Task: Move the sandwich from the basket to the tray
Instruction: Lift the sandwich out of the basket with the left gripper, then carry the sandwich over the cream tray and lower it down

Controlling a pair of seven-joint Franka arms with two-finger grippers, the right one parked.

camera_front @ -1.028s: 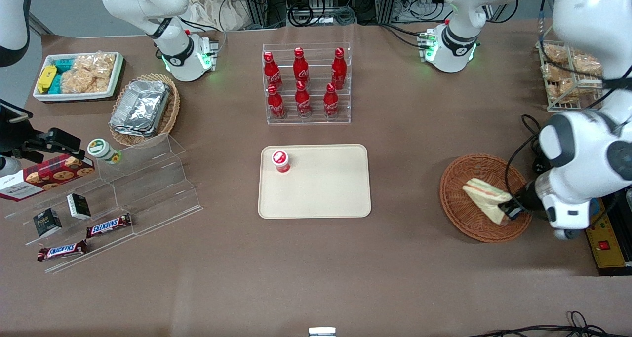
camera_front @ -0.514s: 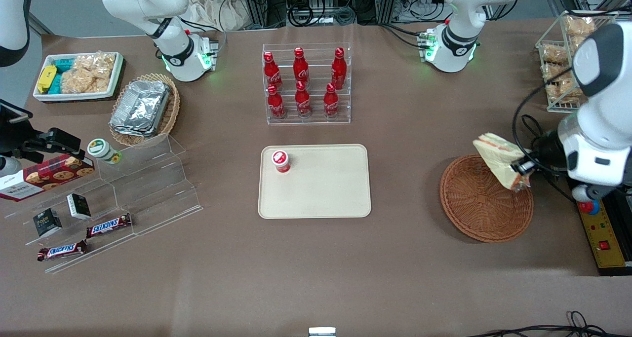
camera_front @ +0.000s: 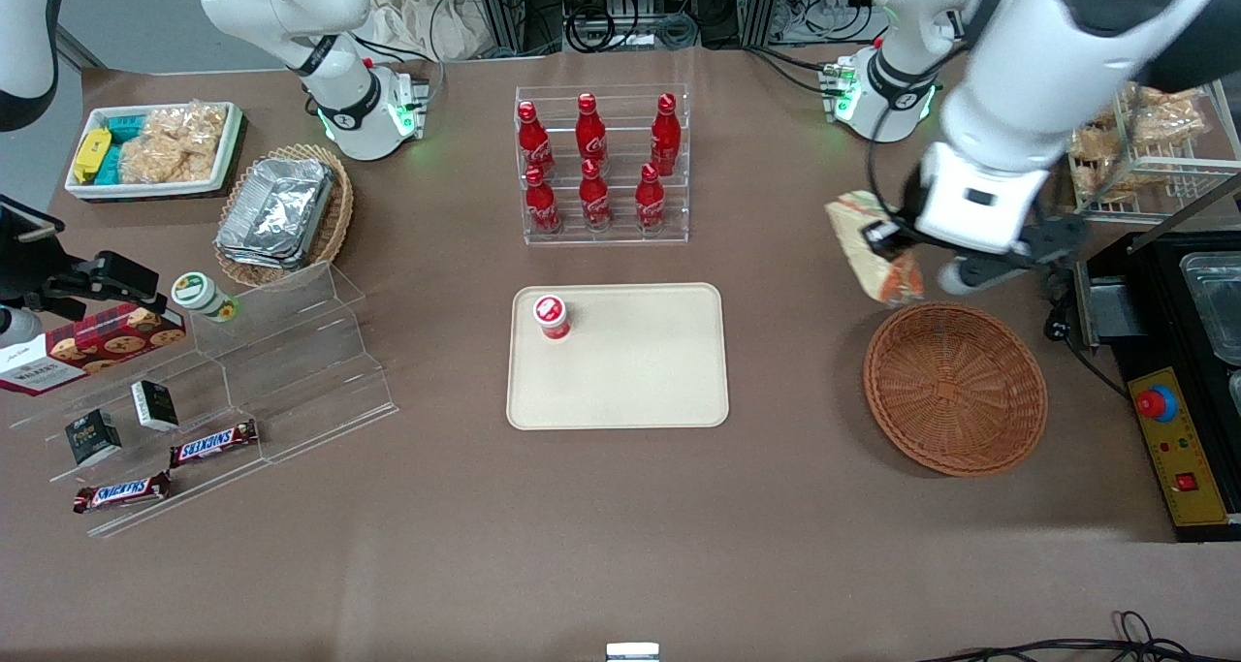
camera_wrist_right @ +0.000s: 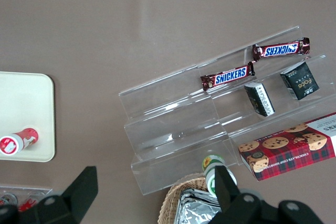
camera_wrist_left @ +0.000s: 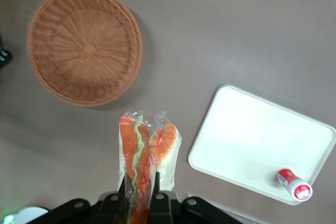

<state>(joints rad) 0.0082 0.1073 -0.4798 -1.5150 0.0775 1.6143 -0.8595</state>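
Gripper (camera_front: 884,238) pinches the clear-wrapped wedge sandwich (camera_front: 870,247) aloft. Half a second ago it hung over the woven wicker basket (camera_front: 955,388); now it's between basket and smooth beige tray (camera_front: 630,371).

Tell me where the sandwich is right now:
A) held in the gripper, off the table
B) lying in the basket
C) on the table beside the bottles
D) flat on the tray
A: the gripper is shut on the sandwich, carrying it in the air clear of the basket and not yet over the tray.

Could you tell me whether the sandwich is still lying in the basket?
No, the gripper holds the sandwich in the air, clear of the basket.
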